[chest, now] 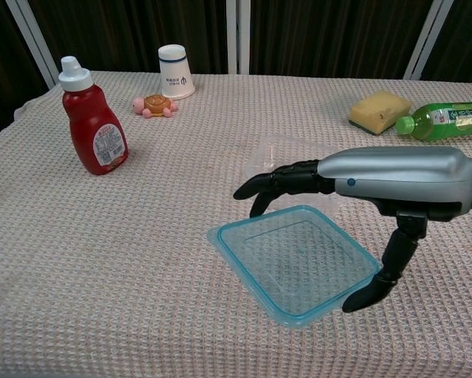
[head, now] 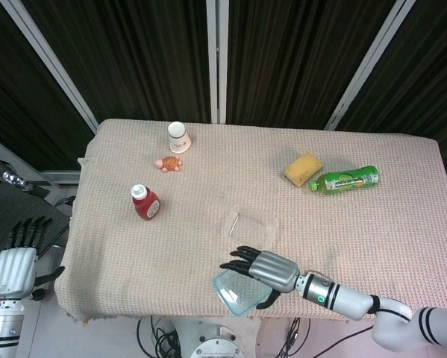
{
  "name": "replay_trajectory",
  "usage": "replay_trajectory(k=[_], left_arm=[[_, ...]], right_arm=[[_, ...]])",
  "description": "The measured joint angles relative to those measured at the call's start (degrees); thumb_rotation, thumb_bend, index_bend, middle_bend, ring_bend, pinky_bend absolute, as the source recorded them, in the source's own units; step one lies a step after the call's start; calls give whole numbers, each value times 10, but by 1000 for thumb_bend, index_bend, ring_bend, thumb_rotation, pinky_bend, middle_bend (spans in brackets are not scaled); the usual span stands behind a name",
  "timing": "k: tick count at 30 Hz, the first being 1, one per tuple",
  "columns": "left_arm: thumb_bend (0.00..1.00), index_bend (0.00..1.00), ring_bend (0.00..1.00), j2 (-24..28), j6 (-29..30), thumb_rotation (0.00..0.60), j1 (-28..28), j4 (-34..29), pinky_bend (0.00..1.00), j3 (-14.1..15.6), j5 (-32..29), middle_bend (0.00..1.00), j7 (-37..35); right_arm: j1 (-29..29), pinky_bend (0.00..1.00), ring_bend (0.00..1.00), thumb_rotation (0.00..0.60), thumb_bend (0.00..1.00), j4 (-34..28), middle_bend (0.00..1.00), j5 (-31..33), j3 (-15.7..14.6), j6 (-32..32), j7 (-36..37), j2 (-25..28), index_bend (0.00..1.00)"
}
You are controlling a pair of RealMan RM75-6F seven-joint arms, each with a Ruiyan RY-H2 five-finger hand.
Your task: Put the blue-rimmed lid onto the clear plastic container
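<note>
My right hand (head: 266, 270) (chest: 377, 189) holds the blue-rimmed lid (head: 238, 290) (chest: 295, 262) between fingers and thumb, lifted over the table's front edge and roughly level. The clear plastic container (head: 251, 225) (chest: 279, 151) sits on the table just behind the hand; in the chest view the hand and lid cover most of it. My left hand (head: 16, 257) hangs off the table's left side, fingers spread, holding nothing.
A red ketchup bottle (head: 145, 202) (chest: 93, 126) stands at the left. A white paper cup (head: 178, 137) (chest: 175, 72) and a small turtle toy (head: 169, 162) (chest: 154, 105) sit at the back left. A yellow sponge (head: 303, 168) (chest: 384, 111) and a lying green bottle (head: 346, 180) (chest: 448, 119) are at the back right.
</note>
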Motion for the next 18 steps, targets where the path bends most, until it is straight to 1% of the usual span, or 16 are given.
replay_trajectory(k=[5, 8, 18], left_arm=[[0, 105, 0, -1, 0, 600, 1, 4, 0, 0, 0, 62, -4], [0, 105, 0, -1, 1, 600, 2, 6, 0, 0, -2, 61, -7], [0, 105, 0, -4, -4, 600, 2, 9, 0, 1, -4, 62, -10]], right_arm=[[16, 0, 25, 600, 81, 52, 385, 26, 10, -16, 1, -34, 68], [15, 0, 25, 600, 82, 65, 387, 43, 13, -15, -17, -37, 68], [-7, 0, 25, 600, 82, 74, 387, 102, 14, -9, -71, 4, 68]])
